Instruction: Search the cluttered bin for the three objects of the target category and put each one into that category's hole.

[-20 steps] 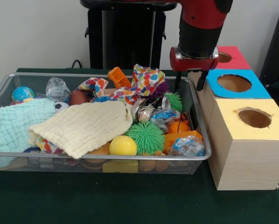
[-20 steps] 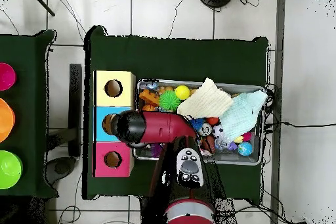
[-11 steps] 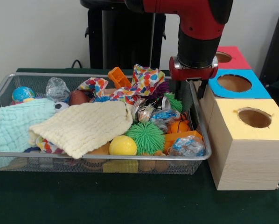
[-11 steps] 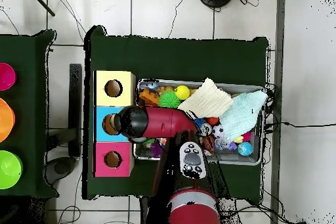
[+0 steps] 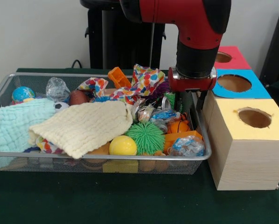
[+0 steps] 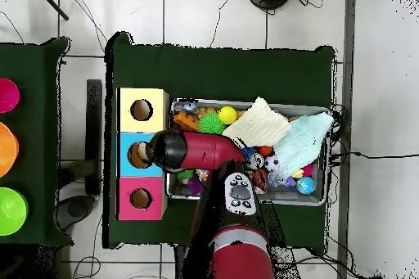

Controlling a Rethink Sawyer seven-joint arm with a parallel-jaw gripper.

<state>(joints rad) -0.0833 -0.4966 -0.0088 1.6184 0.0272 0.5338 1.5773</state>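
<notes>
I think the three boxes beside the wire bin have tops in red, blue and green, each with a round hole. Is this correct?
Not quite. The nearest box has a yellow top, not green; the front view shows it. The other boxes are red and blue, and each has a round hole, beside the wire bin.

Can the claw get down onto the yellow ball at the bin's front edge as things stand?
Probably yes. The smooth yellow ball lies uncovered on top of the clutter, beside the spiky green ball; the claw sits over the bin's other corner and would have to travel across.
</notes>
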